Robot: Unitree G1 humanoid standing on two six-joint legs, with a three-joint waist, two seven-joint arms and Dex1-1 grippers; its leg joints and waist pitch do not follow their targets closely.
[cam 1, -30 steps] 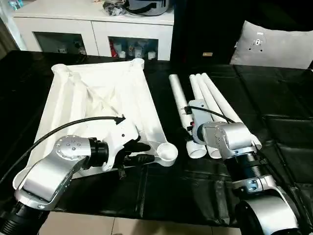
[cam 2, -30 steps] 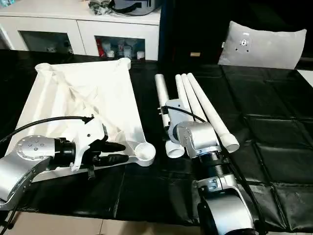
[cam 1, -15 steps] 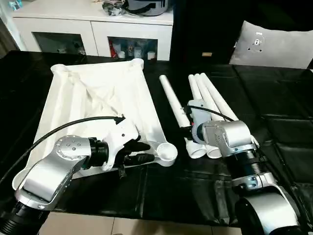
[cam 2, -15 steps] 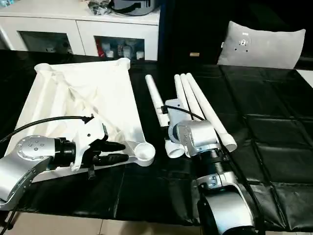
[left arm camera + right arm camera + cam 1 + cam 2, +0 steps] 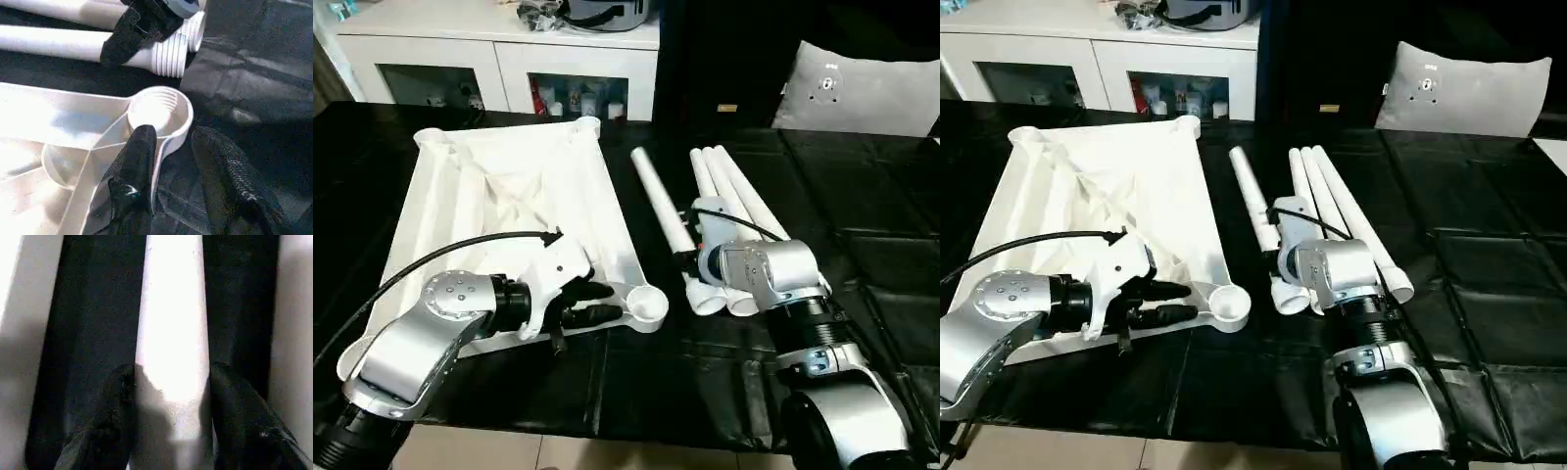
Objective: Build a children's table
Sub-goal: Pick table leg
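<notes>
Black tabletop cover: left gripper [image 5: 168, 161] stands open around the tabletop [image 5: 509, 196] rim by the corner socket [image 5: 159, 110]; right gripper [image 5: 168, 387] clamps one leg [image 5: 173, 318], probably for screwing in.

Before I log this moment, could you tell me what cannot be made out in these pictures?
- How hard the right claw presses the leg between its fingers: the pictures do not show force.
- The near ends of the other three legs: partly covered by the right arm.
- The tabletop near-left corner: behind the left forearm.
- The items in the cabinet: too small.
</notes>
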